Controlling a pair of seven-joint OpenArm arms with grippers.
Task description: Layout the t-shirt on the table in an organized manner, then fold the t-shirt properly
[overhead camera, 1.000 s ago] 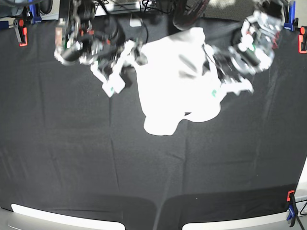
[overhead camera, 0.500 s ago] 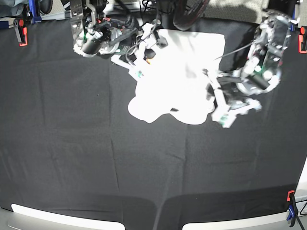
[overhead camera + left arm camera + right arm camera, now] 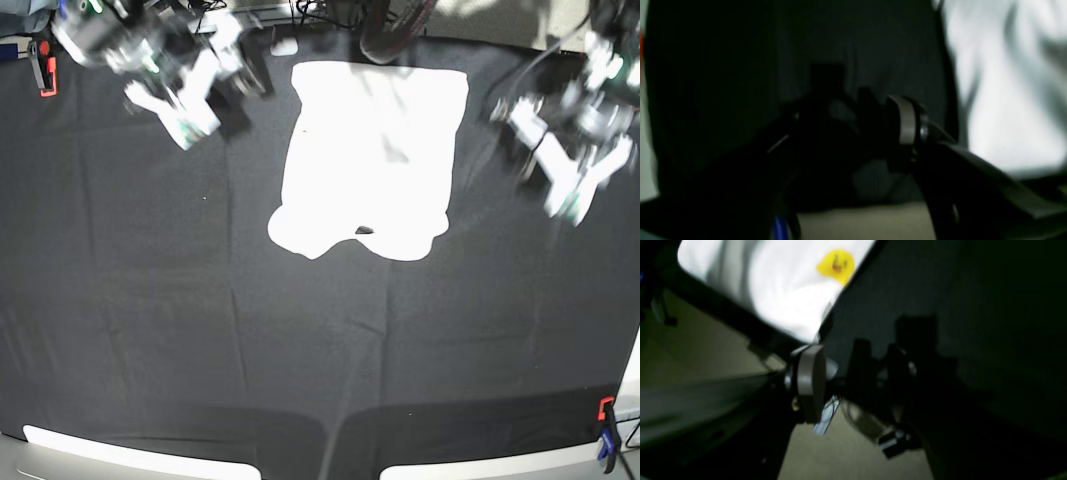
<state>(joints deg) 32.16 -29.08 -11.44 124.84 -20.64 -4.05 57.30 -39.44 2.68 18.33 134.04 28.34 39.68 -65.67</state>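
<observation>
The t-shirt (image 3: 372, 160) lies flat at upper centre of the table (image 3: 150, 330), long axis vertical — left tool (image 3: 570, 190) and right tool (image 3: 185, 120) flank it, both open, empty.

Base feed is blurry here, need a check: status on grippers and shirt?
Left gripper and right gripper open, empty, clear of cloth. T-shirt spread on the table, near edge rumpled. Nothing in the way.
</observation>
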